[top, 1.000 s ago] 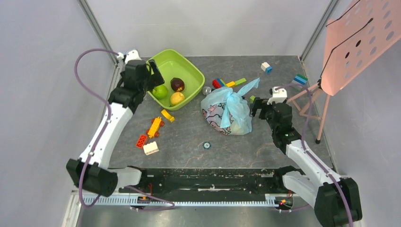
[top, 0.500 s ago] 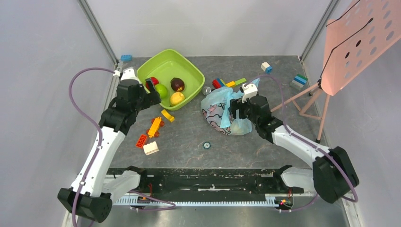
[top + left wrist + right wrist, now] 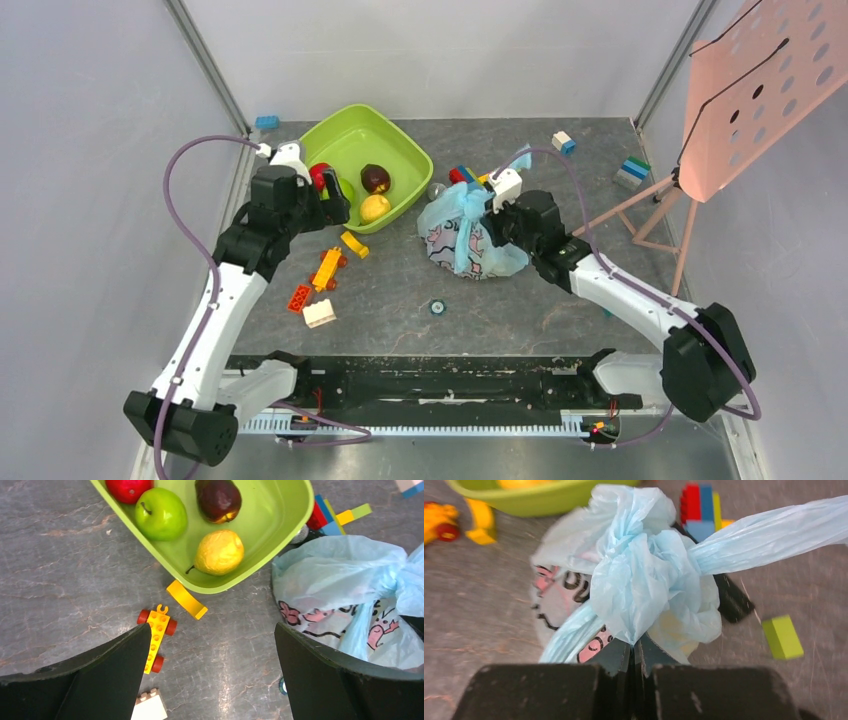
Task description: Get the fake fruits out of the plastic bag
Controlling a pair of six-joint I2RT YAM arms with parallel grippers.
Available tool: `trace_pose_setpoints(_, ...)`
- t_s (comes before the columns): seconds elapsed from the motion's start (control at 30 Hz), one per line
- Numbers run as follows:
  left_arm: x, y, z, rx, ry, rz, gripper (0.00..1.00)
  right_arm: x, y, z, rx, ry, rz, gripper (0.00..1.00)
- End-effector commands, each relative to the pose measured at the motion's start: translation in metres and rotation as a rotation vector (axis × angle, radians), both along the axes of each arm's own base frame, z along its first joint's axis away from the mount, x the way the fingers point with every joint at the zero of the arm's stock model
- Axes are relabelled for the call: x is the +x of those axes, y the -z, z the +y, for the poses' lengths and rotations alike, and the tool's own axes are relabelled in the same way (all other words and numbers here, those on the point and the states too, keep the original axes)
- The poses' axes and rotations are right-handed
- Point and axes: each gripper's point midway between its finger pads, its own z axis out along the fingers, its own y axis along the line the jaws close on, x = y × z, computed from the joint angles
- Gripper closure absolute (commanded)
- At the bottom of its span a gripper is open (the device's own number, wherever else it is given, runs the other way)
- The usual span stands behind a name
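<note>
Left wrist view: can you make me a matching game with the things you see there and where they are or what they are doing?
Things:
1. plastic bag
2. green apple
3. yellow wheeled block
4. left fingers

Places or states:
A. inside the green bowl
B. wide open, holding nothing
C. pinched at its knot by the right fingers
D. lying on the table just outside the bowl

Pairs: 1-C, 2-A, 3-D, 4-B
</note>
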Motion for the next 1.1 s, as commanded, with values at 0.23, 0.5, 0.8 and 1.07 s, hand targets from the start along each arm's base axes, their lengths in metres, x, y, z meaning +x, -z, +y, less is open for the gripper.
trace_pose_setpoints(0.23,-0.022,-0.075,-0.037,-0.025,0.328,-0.309,0.0,-0.079,-0.112,0.089,0.029,-0.714,-0.237,1.0)
trace_pose_setpoints(0.5,-0.051,-0.066,-0.081,-0.069,0.665,-0.463,0.03,-0.098,-0.077,0.09,0.005,-0.802,-0.177,1.0)
trace_pose_setpoints(0.8,-0.086,-0.017,-0.115,-0.069,0.96,-0.492,0.07,-0.101,-0.012,0.077,-0.012,-0.725,-0.052,1.0)
trace_pose_setpoints(1.07,-0.118,0.007,-0.151,-0.103,1.127,-0.389,0.09,-0.097,-0.009,0.073,0.051,-0.626,-0.05,1.0)
